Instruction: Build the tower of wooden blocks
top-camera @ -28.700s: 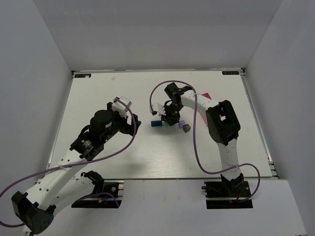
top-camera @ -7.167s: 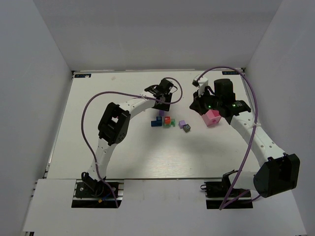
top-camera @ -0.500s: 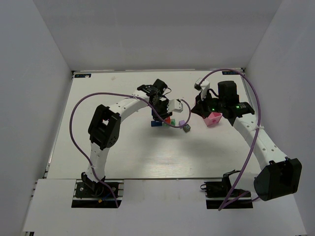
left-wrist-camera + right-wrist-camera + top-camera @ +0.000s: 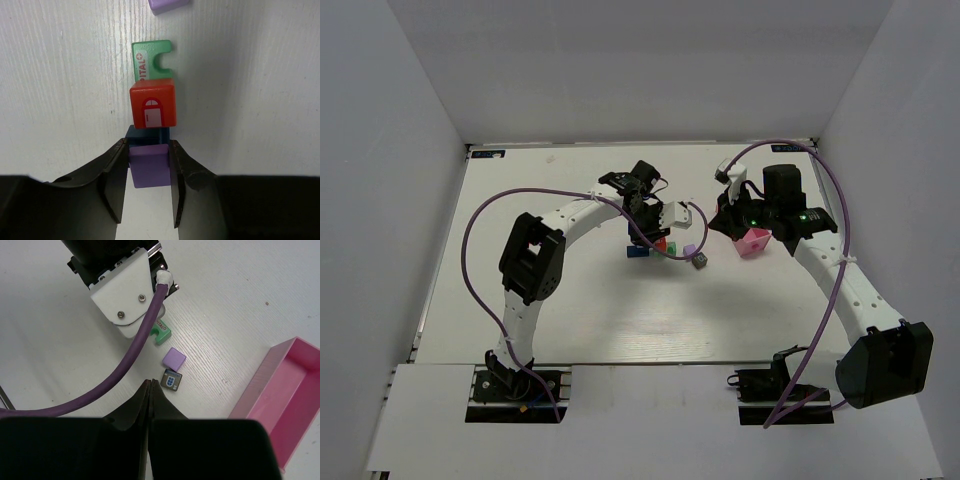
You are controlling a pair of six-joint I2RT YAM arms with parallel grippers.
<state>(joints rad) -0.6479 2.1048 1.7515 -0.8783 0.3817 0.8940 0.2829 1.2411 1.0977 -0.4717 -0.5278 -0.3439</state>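
Top external view shows the wood block tower (image 4: 655,246) as only a low cluster on the worktop (image 4: 570,300), about midway between both arms. The left end effector (image 4: 642,232) hangs over its left end, and the right end effector (image 4: 722,218) is apart to the right, near the pink tray (image 4: 756,243). Left wrist view shows the left end effector grasping a purple block (image 4: 149,167) between its two fingers (image 4: 112,185), over a blue block (image 4: 145,134). Just beyond stand a red block (image 4: 153,106) with a painted door and a green block (image 4: 150,59) with a notch. I cannot tell if the purple block already touches the blue one. To do this step well, I think it must go straight down until it sits flat, edges in line with the blue block. The fingers should then open slowly and only a little, because the red block is just beside and could be pushed. Right wrist view shows the right end effector clenched on nothing, above a loose purple block (image 4: 174,358) and a dark grey block (image 4: 173,379); it is best held clear of the cluster.
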